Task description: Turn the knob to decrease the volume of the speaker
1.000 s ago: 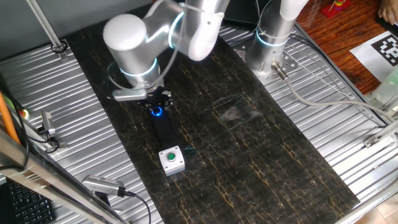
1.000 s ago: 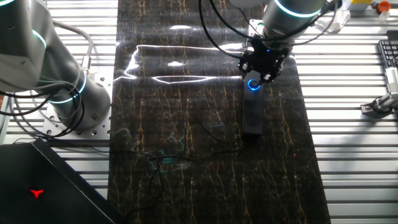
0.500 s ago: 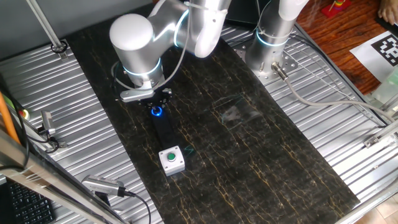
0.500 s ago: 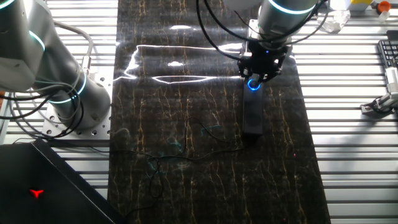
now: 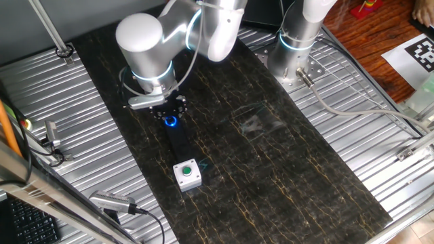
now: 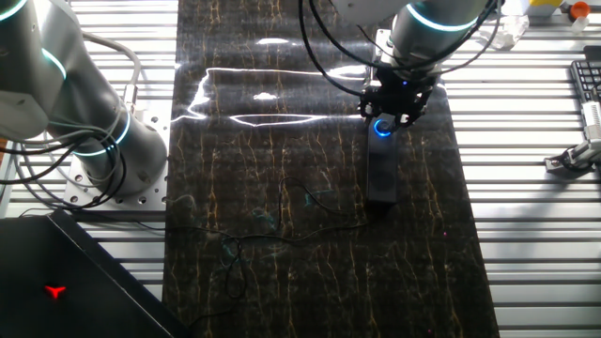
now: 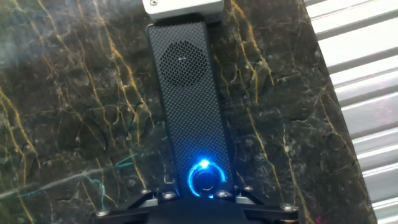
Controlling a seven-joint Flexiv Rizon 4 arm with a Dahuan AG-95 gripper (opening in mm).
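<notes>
The speaker (image 5: 180, 144) is a narrow black bar lying on the dark marble mat; it also shows in the other fixed view (image 6: 380, 175) and in the hand view (image 7: 189, 99). The knob (image 5: 171, 121) glows with a blue ring at the bar's end (image 6: 381, 128). In the hand view the knob (image 7: 206, 180) sits just ahead of the gripper's black body (image 7: 199, 211), and its ring shows uncovered on both sides. My gripper (image 5: 168, 110) (image 6: 394, 101) hangs straight over the knob end. The fingertips show, but I cannot tell whether they touch the knob.
A small white box with a green button (image 5: 187, 173) stands at the speaker's other end, its edge showing in the hand view (image 7: 183, 6). A second robot base (image 5: 295, 47) (image 6: 94, 131) stands beside the mat. Ribbed metal table (image 5: 68, 135) lies on both sides, with thin cables (image 6: 282, 230) on the mat.
The arm's upper joint swung slightly right, then back left. The gripper has stayed over the knob, and the speaker has not moved.
</notes>
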